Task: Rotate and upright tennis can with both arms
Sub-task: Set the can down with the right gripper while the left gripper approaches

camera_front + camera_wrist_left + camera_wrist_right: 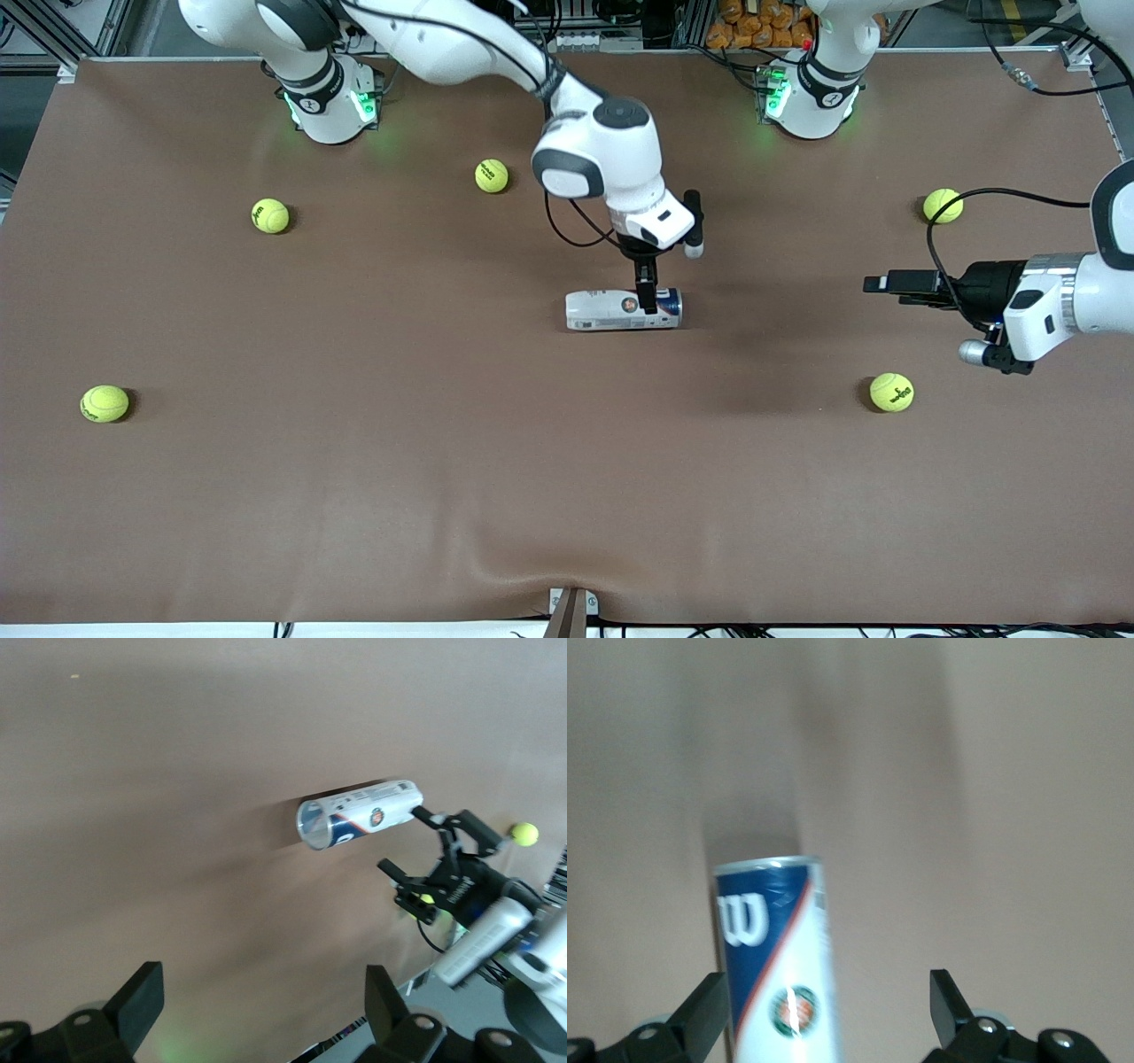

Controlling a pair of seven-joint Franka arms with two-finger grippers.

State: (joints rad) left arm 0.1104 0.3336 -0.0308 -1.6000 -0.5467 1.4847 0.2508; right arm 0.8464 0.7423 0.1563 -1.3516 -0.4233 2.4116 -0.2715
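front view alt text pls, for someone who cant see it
A tennis can lies on its side mid-table on the brown table, with the open right gripper just above it. The open left gripper waits over the table toward its own end, and five tennis balls lie scattered around.

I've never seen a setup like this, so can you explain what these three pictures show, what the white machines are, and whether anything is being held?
Two white robot arms stand at a brown table. The wide picture looks down from across the table; the other two come from cameras on each arm's wrist. A tennis can lies on its side mid-table, with five tennis balls scattered around. The right gripper is open over the can's blue end, hovering above it without gripping. The left gripper is open too, waiting in the air toward its own end of the table. Nothing is held.
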